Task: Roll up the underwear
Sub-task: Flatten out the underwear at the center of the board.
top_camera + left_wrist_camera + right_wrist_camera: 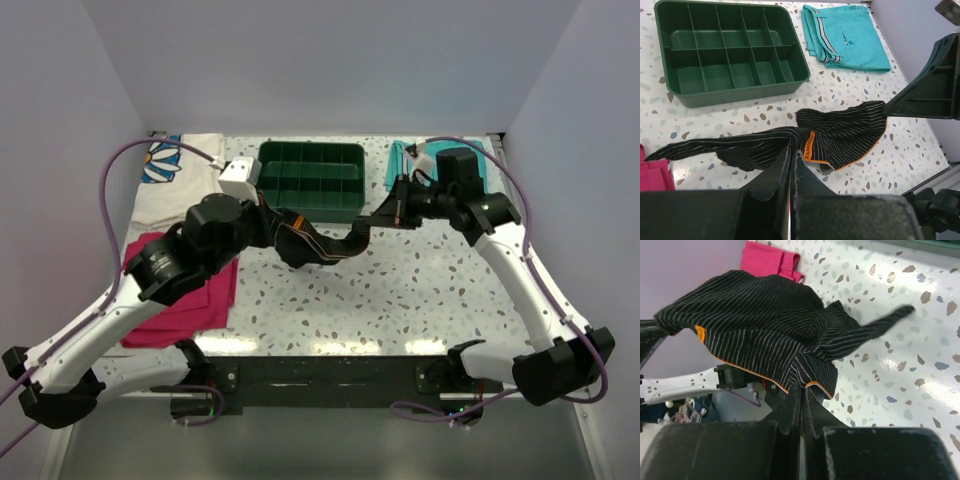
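**Underwear strung between both grippers, mid-table**

You have the underwear (840, 132) stretched between the two arms, at 6 o'clock from the green tray (312, 180). Your left gripper (791, 146) has its fingers clamped on the fabric just beside the orange tag (809, 146). The right gripper (802, 390) is pinched on an orange-edged hem, its tips buried in folds. Whether the trailing end touches the table (420, 290) can't be told. From above, black cloth merges with the black wrists, so the outline is hard to trace. The left arm covers part of the magenta cloth (190, 300) at 9 o'clock. The right wrist hides much of the teal shorts (847, 35) at 1 o'clock.
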`<state>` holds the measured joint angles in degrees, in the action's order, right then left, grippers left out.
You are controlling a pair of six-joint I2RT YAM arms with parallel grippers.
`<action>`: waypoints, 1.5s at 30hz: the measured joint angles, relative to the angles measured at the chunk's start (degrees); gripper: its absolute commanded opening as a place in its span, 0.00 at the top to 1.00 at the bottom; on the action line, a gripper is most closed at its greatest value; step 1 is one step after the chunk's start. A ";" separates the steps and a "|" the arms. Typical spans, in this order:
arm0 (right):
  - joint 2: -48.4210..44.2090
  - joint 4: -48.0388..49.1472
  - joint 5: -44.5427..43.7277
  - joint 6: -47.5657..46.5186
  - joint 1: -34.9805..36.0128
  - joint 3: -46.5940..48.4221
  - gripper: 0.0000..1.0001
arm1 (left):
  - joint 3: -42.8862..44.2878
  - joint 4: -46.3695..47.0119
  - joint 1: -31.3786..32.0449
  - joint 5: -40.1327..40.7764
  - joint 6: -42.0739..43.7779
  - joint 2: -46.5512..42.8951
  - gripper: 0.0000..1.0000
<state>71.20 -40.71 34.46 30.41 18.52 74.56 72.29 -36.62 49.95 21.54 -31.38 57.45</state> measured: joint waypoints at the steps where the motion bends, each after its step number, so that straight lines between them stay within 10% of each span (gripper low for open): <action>1: 0.52 0.50 -0.37 0.09 0.90 0.02 1.00 | 0.00 -0.28 0.00 -0.02 -0.09 -0.74 1.00; 13: 9.88 -2.56 -21.31 -3.58 -0.15 -9.40 0.91 | -21.11 8.90 1.66 -17.11 -3.56 6.95 0.99; 15: 14.82 -2.62 -23.15 -4.22 -1.27 -10.32 0.82 | -25.24 11.82 3.08 -21.66 -4.02 11.96 0.74; 16: 16.52 -2.62 -24.00 -4.39 -1.64 -10.38 0.51 | -25.86 12.61 3.54 -23.08 -4.02 14.01 0.63; 23: 16.26 -2.54 -31.34 -4.76 -2.80 -10.47 0.25 | -20.50 17.97 6.75 -28.76 -1.07 24.63 0.09; 32: -5.73 -1.88 -36.79 3.41 -2.82 -24.26 0.27 | -7.39 19.19 0.72 -30.73 7.04 27.39 0.06; 45: -15.78 -7.04 -40.72 9.84 -19.41 -33.68 0.26 | 16.48 16.20 -0.02 -51.43 22.38 60.63 0.12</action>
<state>55.42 -47.75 -6.26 40.25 -0.89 40.88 88.77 -20.43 49.93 -29.89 -8.99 118.08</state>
